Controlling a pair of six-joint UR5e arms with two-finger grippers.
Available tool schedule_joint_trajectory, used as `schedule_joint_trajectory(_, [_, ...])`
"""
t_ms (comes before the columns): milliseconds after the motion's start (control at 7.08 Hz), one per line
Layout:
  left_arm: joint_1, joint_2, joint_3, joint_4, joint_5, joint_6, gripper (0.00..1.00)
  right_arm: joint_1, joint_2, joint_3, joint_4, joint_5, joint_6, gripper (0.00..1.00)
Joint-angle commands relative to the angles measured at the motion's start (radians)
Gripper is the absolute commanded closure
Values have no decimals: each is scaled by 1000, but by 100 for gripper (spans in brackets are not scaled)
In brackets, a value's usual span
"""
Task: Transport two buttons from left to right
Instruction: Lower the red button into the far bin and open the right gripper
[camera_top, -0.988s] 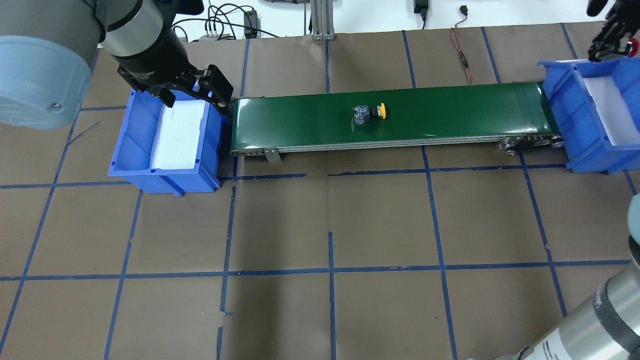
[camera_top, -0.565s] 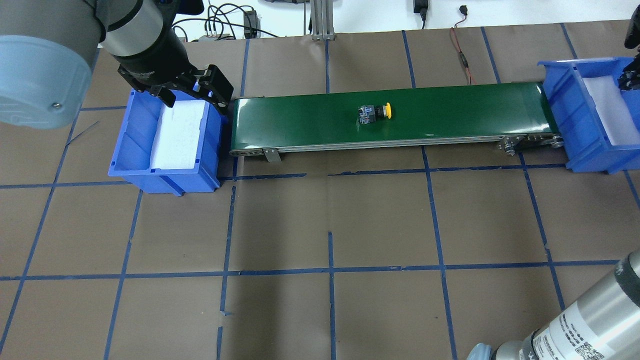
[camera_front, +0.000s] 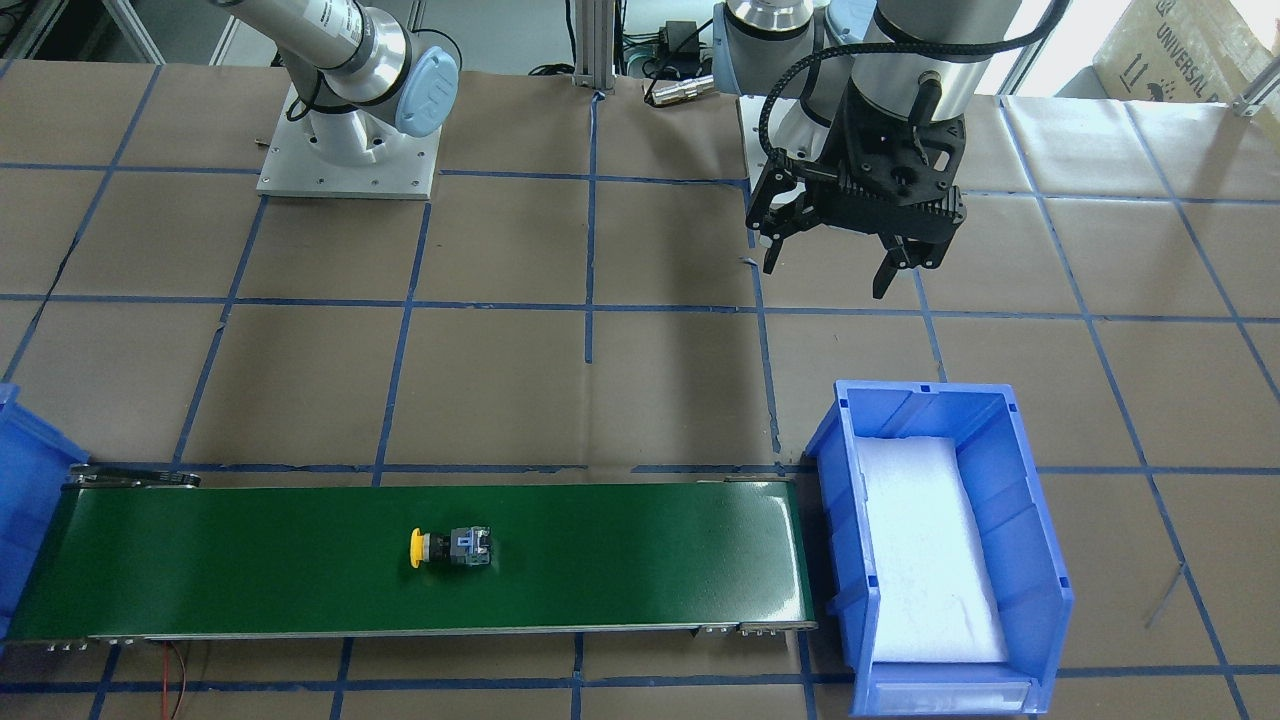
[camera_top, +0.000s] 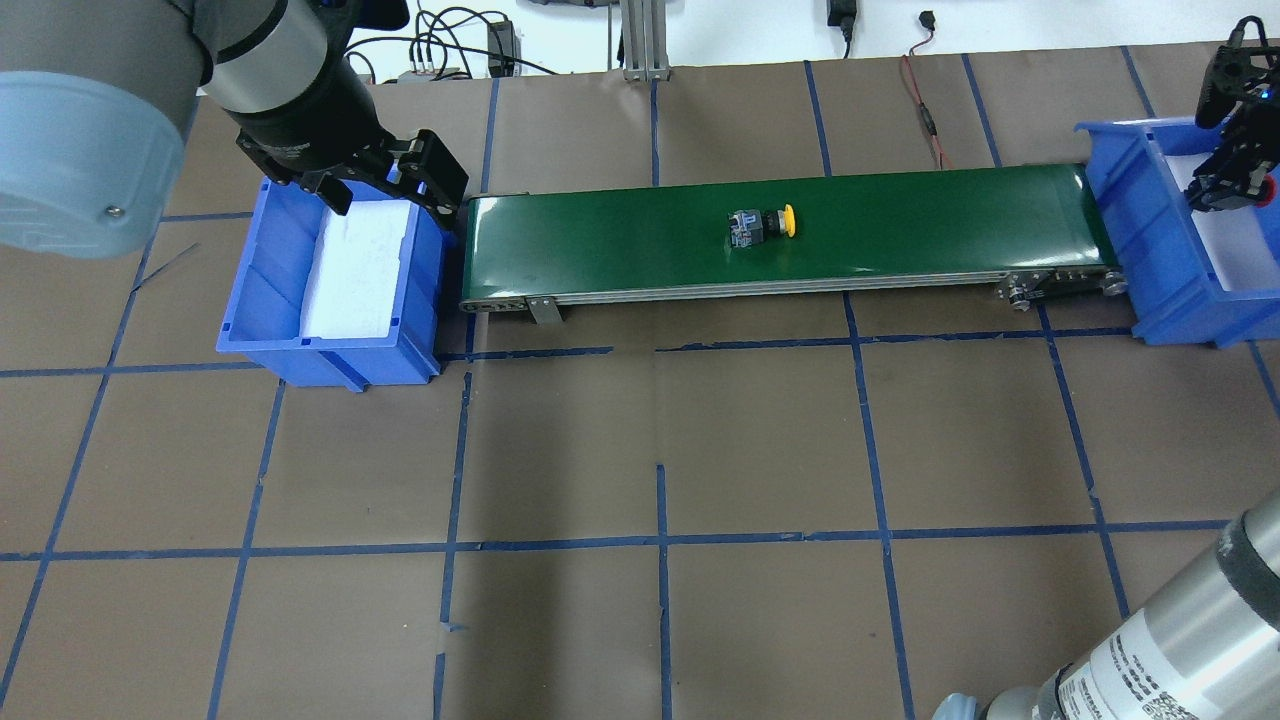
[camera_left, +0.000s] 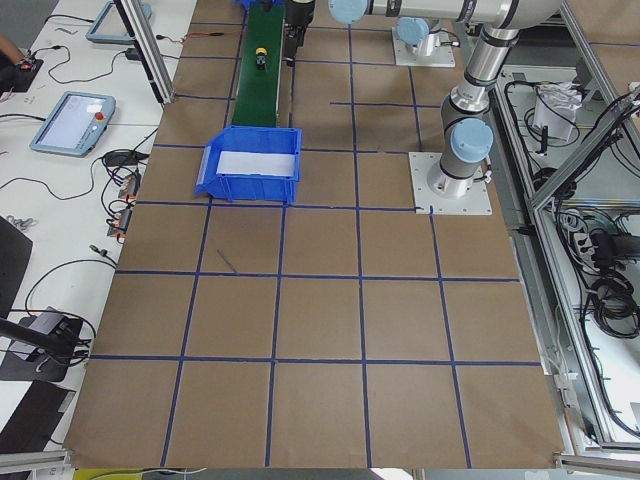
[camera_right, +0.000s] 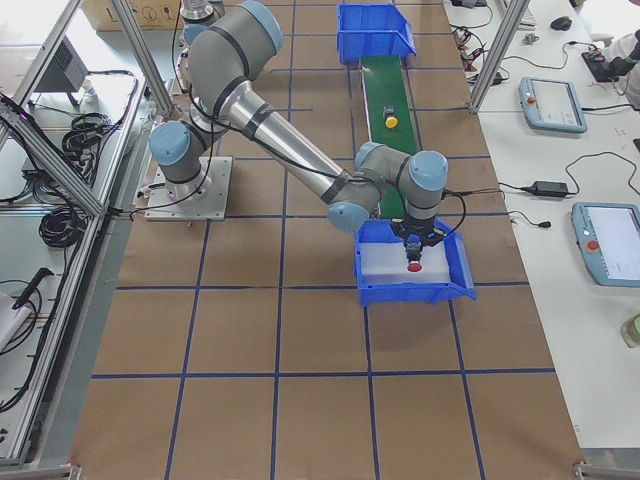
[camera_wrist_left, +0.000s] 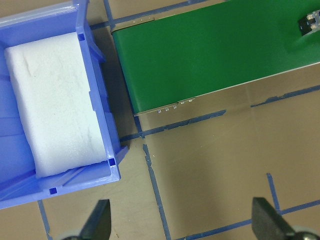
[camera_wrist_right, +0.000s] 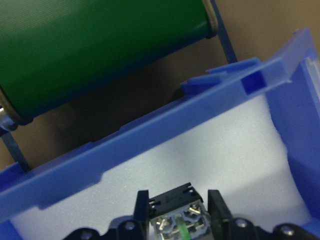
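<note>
Half done, seemingly: gripping the red button (camera_right: 414, 266) in the right hand (camera_top: 1225, 190) over the right bin (camera_top: 1130, 200); yellow button (camera_top: 765, 223) midway along the belt (camera_top: 620, 240); left hand (camera_front: 826, 278) wide, empty. Next: release onto foam (camera_top: 1225, 250), await yellow.

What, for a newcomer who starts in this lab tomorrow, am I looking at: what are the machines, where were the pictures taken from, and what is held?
This is a two-armed robot at a table; each arm ends in a two-finger gripper. Two pictures look down on the table, one from behind the robot and one facing it. Two come from the table's ends, and two from cameras on the wrists. On the table a green belt runs from the left bin to the right bin, both blue. A yellow button lies on the belt. The left gripper hangs open and empty. The right gripper, over the right bin, holds a red button.
</note>
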Motion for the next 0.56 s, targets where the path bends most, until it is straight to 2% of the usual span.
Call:
schedule_joint_trajectory(0, [-3,1,0,0,0,0,0,-12,14,17,-12,-5,-61,91])
schedule_joint_trajectory(141, [-1,1,0,0,-2,0,0,-12,30,2,-16,-5,-63,88])
schedule_joint_trajectory(282, [-1,1,0,0,0,0,0,-14,27,3,-30,7,-64,42])
schedule_joint_trajectory(424, [-1,1,0,0,0,0,0,-14,45,0,-33,7,-66,15])
